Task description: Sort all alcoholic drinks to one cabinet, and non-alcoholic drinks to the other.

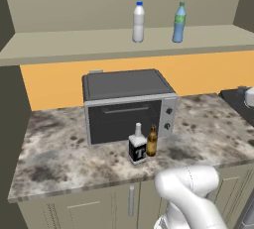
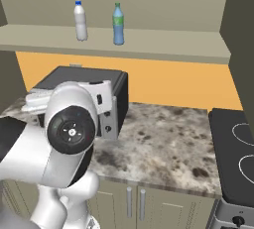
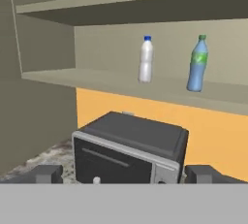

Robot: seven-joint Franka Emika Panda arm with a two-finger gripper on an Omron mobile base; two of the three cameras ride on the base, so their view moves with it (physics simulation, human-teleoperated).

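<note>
Two alcoholic drinks stand on the counter in front of the oven: a square clear bottle with a black "T" label (image 1: 137, 146) and, touching or nearly touching its right side, a small brown beer bottle (image 1: 152, 141). The non-alcoholic drinks stand upright on the open cabinet shelf above: a whitish bottle with a blue cap (image 1: 138, 22) (image 2: 80, 21) (image 3: 146, 59) and a blue bottle with a green top (image 1: 179, 23) (image 2: 118, 24) (image 3: 197, 64) to its right. My gripper (image 3: 126, 174) is open, its fingertips (image 3: 48, 173) wide apart with nothing between them. It faces the oven and shelf from a distance.
A dark toaster oven (image 1: 126, 105) (image 3: 131, 150) sits on the marbled counter (image 1: 59, 158) against the orange wall. A black stovetop (image 2: 233, 153) lies at the counter's right end. The shelf (image 1: 74, 42) has free room left of the bottles. My arm's elbow blocks the left of the right base view.
</note>
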